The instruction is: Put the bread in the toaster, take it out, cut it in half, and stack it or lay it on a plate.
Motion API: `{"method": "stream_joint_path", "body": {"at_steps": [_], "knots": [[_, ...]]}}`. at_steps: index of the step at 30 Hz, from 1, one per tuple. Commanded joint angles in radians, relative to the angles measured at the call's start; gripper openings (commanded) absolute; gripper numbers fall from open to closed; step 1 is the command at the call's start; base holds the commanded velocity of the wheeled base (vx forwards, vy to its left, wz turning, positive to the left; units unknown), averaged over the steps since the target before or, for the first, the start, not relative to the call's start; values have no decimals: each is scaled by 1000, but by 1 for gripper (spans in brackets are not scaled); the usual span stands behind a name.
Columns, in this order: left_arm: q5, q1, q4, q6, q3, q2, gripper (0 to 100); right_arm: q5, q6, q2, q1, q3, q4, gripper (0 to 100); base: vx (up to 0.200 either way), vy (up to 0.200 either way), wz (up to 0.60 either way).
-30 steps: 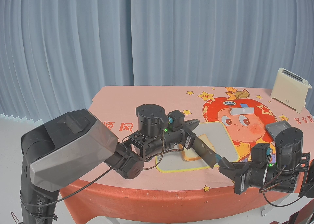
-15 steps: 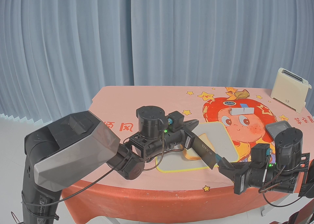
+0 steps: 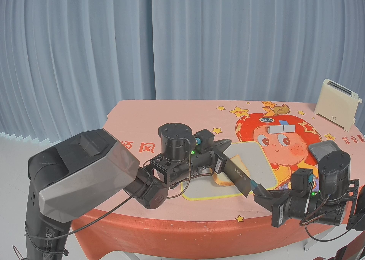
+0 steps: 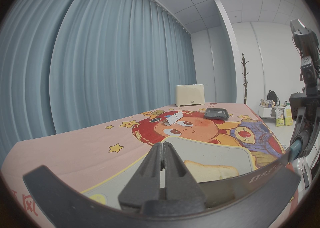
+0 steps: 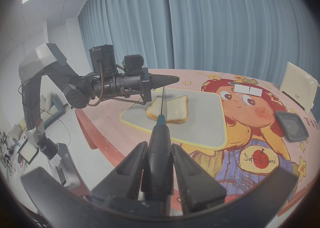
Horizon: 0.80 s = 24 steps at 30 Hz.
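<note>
**Loose slice, blade close to the other arm**

The bread (image 3: 221, 179) lies flat on the cutting board (image 3: 262, 158), near the middle of the table's (image 3: 152, 120) front edge. The right tool (image 3: 262, 192) is clamped on the handle of a knife (image 3: 237, 176), whose blade runs across the middle of the slice. Whether the edge has bitten in cannot be told.

The left tool (image 3: 227, 143) is closed and empty, its tip just beside the slice's far corner and apparently not pressing on it.

- **Slice slipping.** With nothing pinning it, the bread could slide or turn under the blade, giving uneven halves.
- **Squashing.** A straight push down may crush soft bread instead of cutting it.
- **Collision.** The blade's tip is near the left tool, so a forward stroke could strike it.
- **Knife twisting.** Two fingers hold a round handle, and side load could roll the blade.

The toaster (image 3: 337, 104) stands at the far right corner, and the dark plate (image 3: 323, 146) waits near the right edge.
</note>
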Motion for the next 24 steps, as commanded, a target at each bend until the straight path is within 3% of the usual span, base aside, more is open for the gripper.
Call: {"method": "stream_joint_path", "body": {"at_steps": [1,24], "knots": [[-1,-2,0,1,-4,-7,0,1,0,10,-3,2,7,0,0,0,0],[-1,-12,2,3,35,-29,0,-1,3,-10,1,-12,3,0,0,0,0]]}}
